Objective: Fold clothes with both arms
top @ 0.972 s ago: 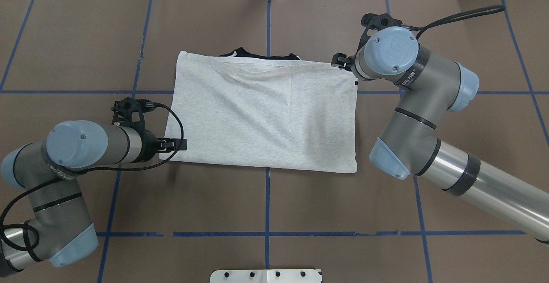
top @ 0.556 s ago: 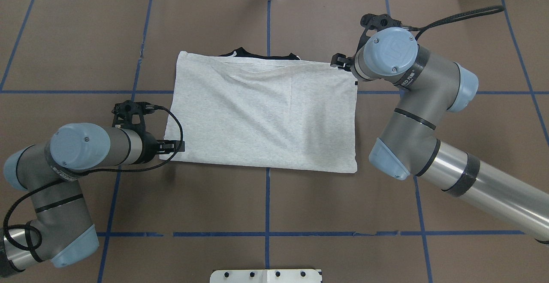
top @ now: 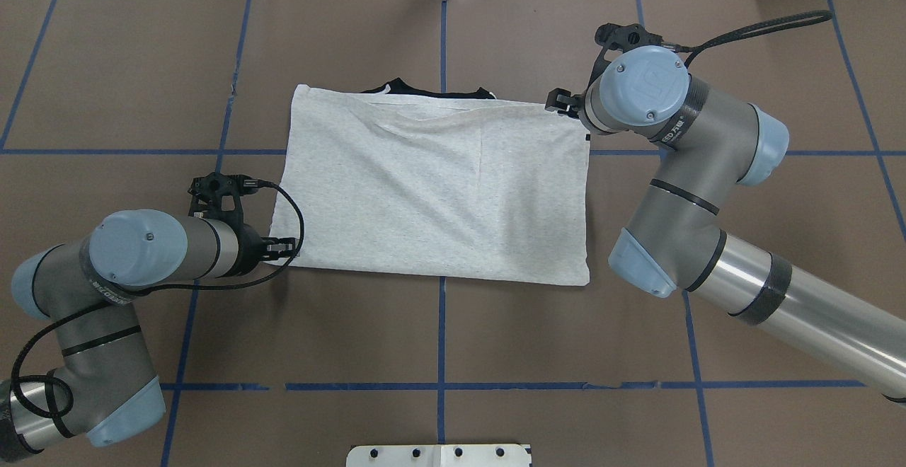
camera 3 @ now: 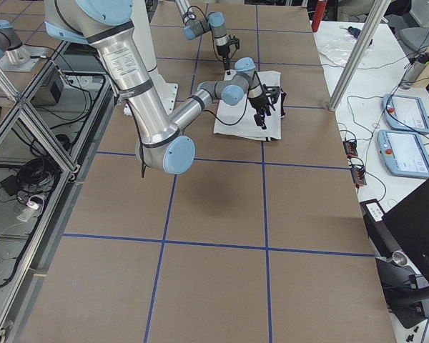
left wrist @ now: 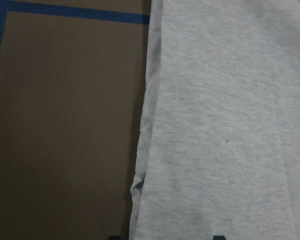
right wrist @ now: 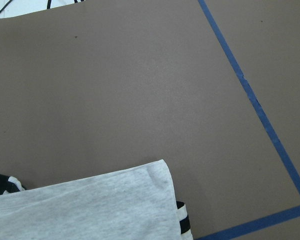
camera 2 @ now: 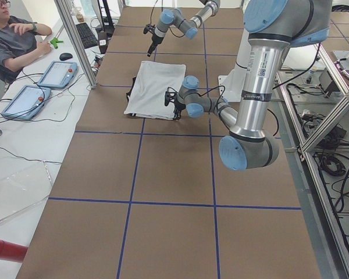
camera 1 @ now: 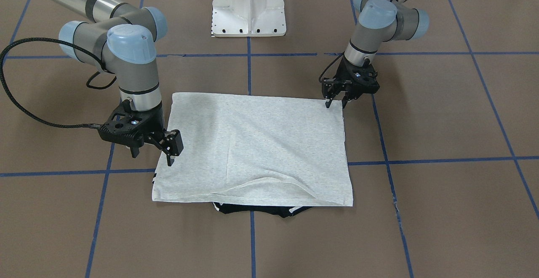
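Note:
The grey T-shirt (top: 432, 184) (camera 1: 252, 143) lies folded into a flat rectangle at the table's middle. Its black collar (top: 403, 88) (camera 1: 252, 209) peeks out at the far edge. My left gripper (top: 285, 246) (camera 1: 335, 104) is open at the shirt's near left corner, fingers pointing down on either side of the corner. In the left wrist view the shirt's edge (left wrist: 145, 150) runs between the two fingertips. My right gripper (top: 555, 101) (camera 1: 153, 159) hangs open over the shirt's far right corner (right wrist: 160, 172), holding nothing.
The brown table cover (top: 439, 325) carries a grid of blue tape lines (top: 440, 385). The white pedestal base (camera 1: 248, 12) stands at the near edge. A person (camera 2: 17, 40) sits beside the table with tablets (camera 2: 55, 72) on a white bench.
My left arm has shifted a little toward the robot's side, and its gripper has drawn in at the shirt's near left corner. The right arm and the shirt have hardly moved.

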